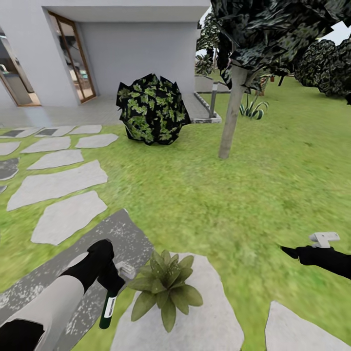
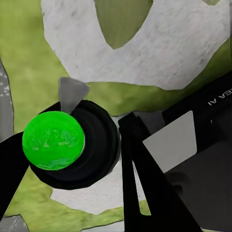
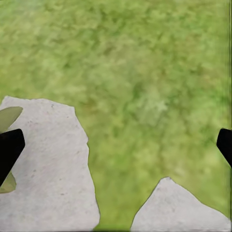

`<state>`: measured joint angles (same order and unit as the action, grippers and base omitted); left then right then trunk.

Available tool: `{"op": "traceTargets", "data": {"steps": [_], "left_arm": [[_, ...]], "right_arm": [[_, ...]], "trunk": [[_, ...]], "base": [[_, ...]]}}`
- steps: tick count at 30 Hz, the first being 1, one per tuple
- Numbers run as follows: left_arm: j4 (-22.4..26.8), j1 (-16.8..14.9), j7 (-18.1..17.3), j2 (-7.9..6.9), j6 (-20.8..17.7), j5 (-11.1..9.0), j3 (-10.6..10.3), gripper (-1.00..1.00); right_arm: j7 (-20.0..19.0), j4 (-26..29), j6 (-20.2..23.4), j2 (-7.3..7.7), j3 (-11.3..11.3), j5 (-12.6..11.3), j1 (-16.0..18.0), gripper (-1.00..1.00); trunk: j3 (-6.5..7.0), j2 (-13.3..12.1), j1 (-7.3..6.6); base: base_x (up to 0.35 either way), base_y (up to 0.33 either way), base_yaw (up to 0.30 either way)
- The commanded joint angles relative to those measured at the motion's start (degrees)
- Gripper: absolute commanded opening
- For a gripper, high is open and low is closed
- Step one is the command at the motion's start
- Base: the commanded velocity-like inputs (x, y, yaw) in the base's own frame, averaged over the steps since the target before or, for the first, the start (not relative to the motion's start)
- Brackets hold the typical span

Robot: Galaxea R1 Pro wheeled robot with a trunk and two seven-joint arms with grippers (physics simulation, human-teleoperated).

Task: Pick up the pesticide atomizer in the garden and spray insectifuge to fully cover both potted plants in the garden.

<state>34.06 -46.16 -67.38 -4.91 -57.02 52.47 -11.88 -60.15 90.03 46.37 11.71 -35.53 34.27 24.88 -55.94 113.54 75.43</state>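
Observation:
My left gripper (image 1: 115,285) is shut on the pesticide atomizer (image 1: 108,308), a dark green bottle with a white label that hangs downward over the edge of the grey paving. In the left wrist view the atomizer's bright green end (image 2: 53,140) sits in a black collar between my black fingers (image 2: 145,179). One potted plant (image 1: 165,287), a low rosette of pointed green leaves, stands on a pale stepping stone (image 1: 214,317) just right of the bottle. My right gripper (image 1: 291,252) hovers over the lawn at the right, open, its fingertips (image 3: 9,147) wide apart above grass and stone.
A round dark bush (image 1: 152,109) and a tree trunk (image 1: 230,119) stand ahead on the lawn. Flat stepping stones (image 1: 58,185) and straight-edged grey paving (image 1: 114,234) lie to the left. The white house (image 1: 136,46) with glass doors is behind. Another stone (image 1: 302,326) lies at the lower right.

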Motion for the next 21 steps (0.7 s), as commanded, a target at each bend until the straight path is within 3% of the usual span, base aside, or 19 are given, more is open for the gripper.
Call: {"op": "traceTargets", "data": {"steps": [1, 9, 15, 21], "left_arm": [[0.13, -0.03, -0.58, -0.04, -0.38, 0.44, -0.20, -1.00], [0.13, -0.07, 0.58, -0.19, -0.47, 0.52, -0.20, -1.00], [0.13, -0.10, 2.34, -1.25, -0.67, 0.53, -0.07, -1.00], [0.13, -0.09, 3.88, -0.80, -0.72, -0.20, -0.13, -1.00]], "right_arm": [[-0.58, 0.04, 0.18, 0.02, -0.05, 0.53, 0.08, 1.00], [-0.58, 0.01, 0.13, 0.05, -0.07, 0.53, 0.04, 1.00], [-0.58, 0.05, 0.13, 0.06, -0.07, 0.53, 0.04, 1.00], [-0.58, 0.03, 0.13, 0.03, -0.07, 0.53, 0.05, 1.00]], "trunk": [[-0.05, 0.02, -0.01], [-0.05, 0.02, -0.01], [-0.05, 0.02, -0.01], [-0.05, 0.02, -0.01]], "base": [[0.000, 0.010, -0.233], [0.000, 0.102, -0.062], [0.000, 0.008, -0.003], [0.000, 0.000, 0.000]]}}
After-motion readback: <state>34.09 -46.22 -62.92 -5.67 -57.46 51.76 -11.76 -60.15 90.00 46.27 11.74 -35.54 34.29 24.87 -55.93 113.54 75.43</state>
